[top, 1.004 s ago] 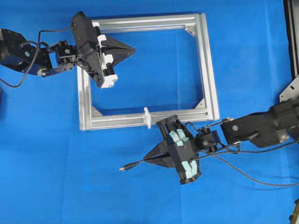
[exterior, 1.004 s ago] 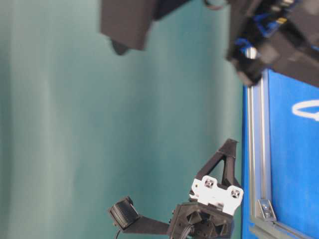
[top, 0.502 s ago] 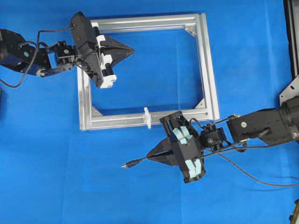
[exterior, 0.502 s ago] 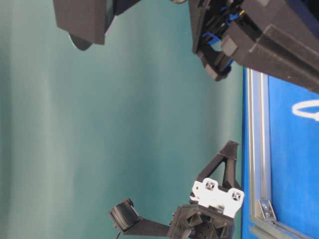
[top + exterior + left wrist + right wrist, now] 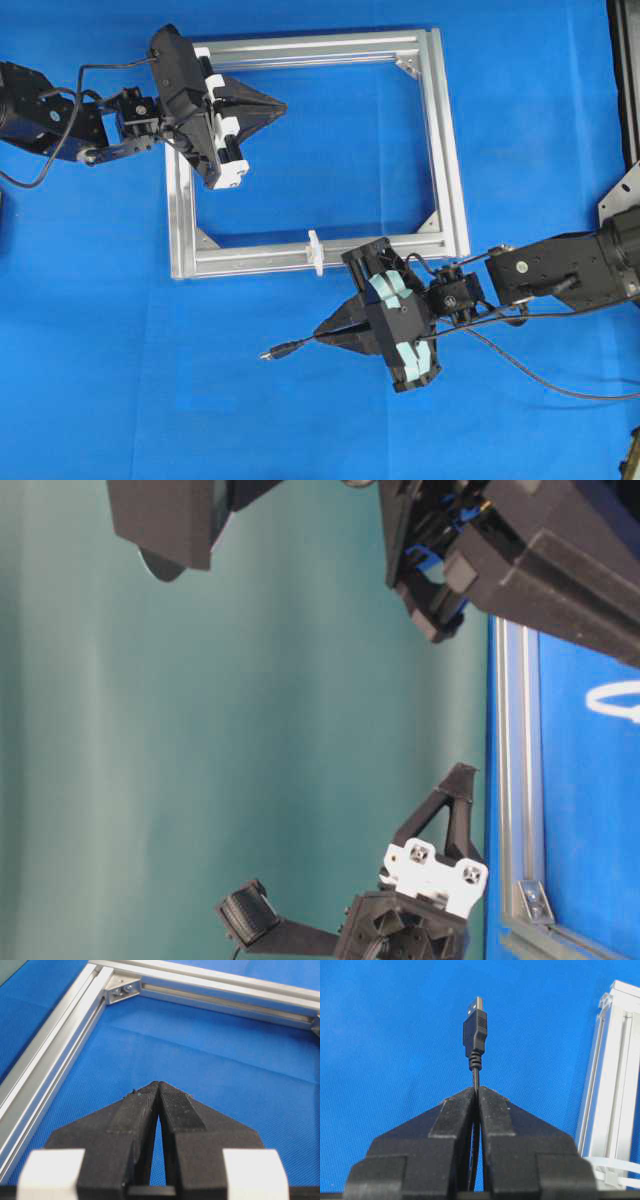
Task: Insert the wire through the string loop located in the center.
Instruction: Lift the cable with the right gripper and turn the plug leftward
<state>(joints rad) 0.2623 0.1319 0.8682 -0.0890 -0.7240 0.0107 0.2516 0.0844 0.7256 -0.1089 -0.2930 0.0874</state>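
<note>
Now the right gripper [image 5: 322, 332] is closed on the thin black wire [image 5: 475, 1035], beside the silver aluminium frame [image 5: 455, 180].
The plug points away from the small white string loop [image 5: 315, 251]; it could miss. The left gripper [image 5: 283, 104] is closed and empty.

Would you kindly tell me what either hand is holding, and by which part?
The right hand grips the wire just behind its plug; the left hand holds nothing.

L hand [image 5: 159, 1091] closed, empty, above alu frame [image 5: 55, 1055] w/ blue mat [image 5: 225, 1060].
</note>
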